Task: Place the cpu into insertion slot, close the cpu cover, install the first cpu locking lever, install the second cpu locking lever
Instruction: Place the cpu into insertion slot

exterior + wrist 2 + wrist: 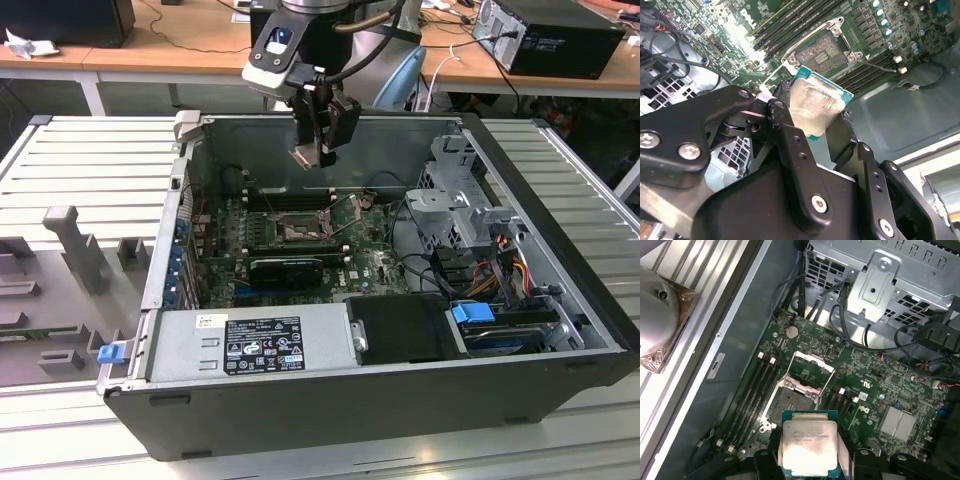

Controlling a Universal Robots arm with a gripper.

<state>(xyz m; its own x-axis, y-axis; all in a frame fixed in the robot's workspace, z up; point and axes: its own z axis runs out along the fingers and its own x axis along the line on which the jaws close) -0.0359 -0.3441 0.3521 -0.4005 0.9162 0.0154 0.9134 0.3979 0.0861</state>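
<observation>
- The gripper [318, 150] hangs above the open computer case [400, 400], over the edge farthest from the power supply [255, 340]. Its fingers are pressed onto two opposite edges of the cpu [815, 105].
- The edge grip leaves the chip's pale metal top bare and, judging by the tilt, its underside free to seat. The chip hangs slanted in the air and touches nothing else.
- The insertion slot [790, 401] lies below it near the middle of the motherboard [370, 262], with its contact field uncovered and nothing in it.
- The cpu cover [813, 360] stands swung up on its hinge edge, which appears to leave the way down open.
- A thin locking lever [880, 65] juts out beside the slot, unlatched.
- Long memory slots [752, 390] flank the slot on two sides and stand close to the fingers' likely path.
- A coin cell [791, 332] sits toward the board's edge by the drive cage [890, 280]. Loose cables [840, 305] trail there, well apart from the slot.
</observation>
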